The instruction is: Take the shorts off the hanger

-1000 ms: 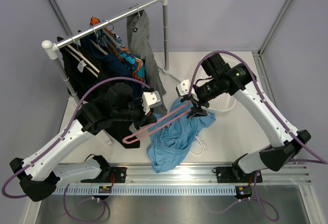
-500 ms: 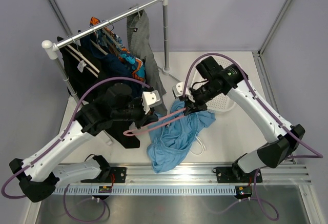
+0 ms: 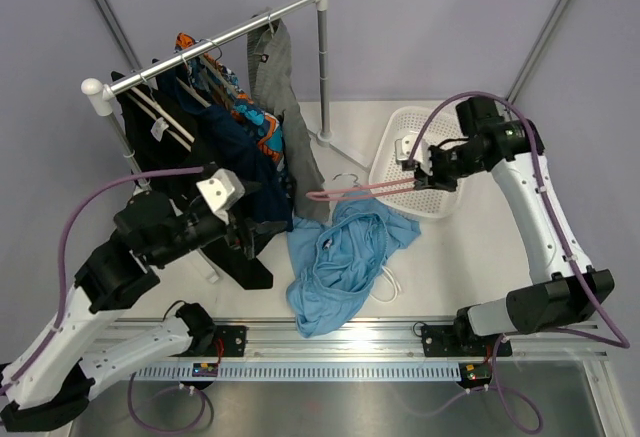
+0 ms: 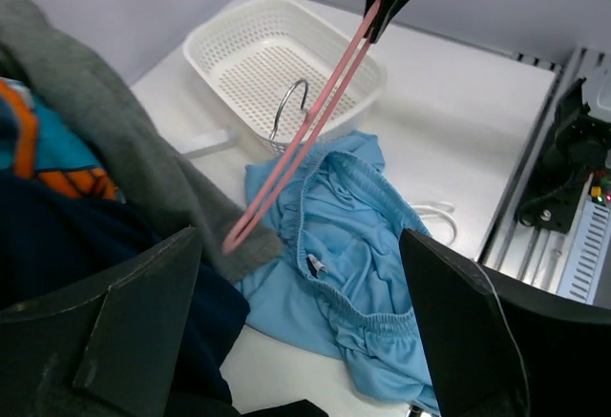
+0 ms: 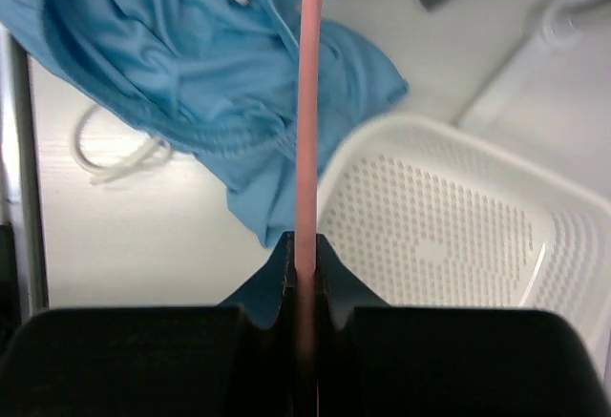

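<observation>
Shorts, the blue pair (image 3: 345,257), lie crumpled on the table (image 3: 470,247), free of the pink hanger (image 3: 360,192), which the right gripper (image 5: 305,250) pinches tight over the basket (image 3: 398,125). Left gripper (image 4: 301,288) stands wide open, empty. Grey pair (image 3: 280,87) hangs on the rack (image 3: 200,47), seemingly next.

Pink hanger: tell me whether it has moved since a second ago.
Yes. The pink hanger has shifted right in the top view; its gripped end now lies over the white basket.
</observation>
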You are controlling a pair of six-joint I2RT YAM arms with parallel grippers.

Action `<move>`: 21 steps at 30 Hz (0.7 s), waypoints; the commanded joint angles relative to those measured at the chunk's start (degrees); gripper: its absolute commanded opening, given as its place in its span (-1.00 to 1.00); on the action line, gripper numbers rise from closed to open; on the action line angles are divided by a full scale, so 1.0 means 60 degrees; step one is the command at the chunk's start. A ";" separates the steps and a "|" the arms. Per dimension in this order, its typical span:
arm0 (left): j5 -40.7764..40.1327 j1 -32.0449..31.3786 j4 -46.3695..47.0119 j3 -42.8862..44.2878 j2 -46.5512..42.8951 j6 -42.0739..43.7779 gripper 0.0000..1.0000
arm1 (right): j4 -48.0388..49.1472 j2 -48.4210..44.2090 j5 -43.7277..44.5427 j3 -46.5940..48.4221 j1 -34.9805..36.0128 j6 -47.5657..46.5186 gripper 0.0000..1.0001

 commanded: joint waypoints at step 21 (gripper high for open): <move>-0.1801 -0.0021 0.0412 -0.2731 -0.3612 -0.3238 0.89 | -0.1711 0.1460 -0.3354 0.4615 -0.3602 0.3618 -1.00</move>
